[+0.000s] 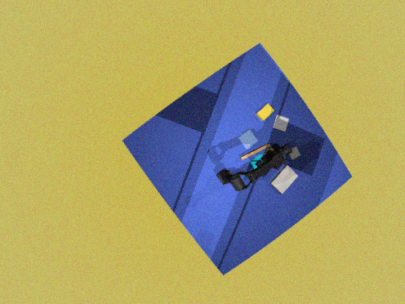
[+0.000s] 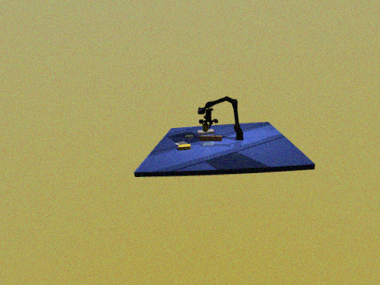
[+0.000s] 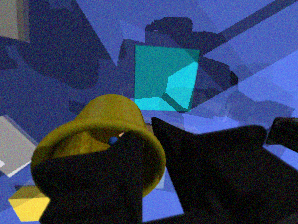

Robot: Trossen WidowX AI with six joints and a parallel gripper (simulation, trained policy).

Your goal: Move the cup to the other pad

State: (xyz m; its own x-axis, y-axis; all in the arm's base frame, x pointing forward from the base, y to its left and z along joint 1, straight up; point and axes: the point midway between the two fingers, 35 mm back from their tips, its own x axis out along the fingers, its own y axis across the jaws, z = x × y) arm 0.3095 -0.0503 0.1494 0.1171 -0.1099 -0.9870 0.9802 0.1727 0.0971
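The yellow cup (image 2: 205, 128) (image 3: 111, 109) hangs in the air in my gripper (image 2: 206, 124) (image 3: 146, 122), which is shut on its wall. A blue marble (image 3: 113, 141) shows inside the cup; a finger hides much of the inside. The cyan pad (image 1: 255, 162) (image 3: 155, 70) lies on the table beside the arm, ahead of the cup in the wrist view. The pale blue pad (image 1: 247, 138) (image 2: 208, 144) lies on the far side of the wooden bar from the cyan pad, with nothing on it. Any slight tilt of the cup is hard to tell.
The wooden bar (image 1: 255, 151) (image 2: 210, 138) stands between the two pads. A yellow block (image 1: 265, 112) (image 2: 184, 147) (image 3: 30, 206), a large pale block (image 1: 284, 179) and two smaller grey blocks (image 1: 281, 122) (image 1: 295, 153) lie around. Dark shadows cross the blue table (image 1: 159, 159).
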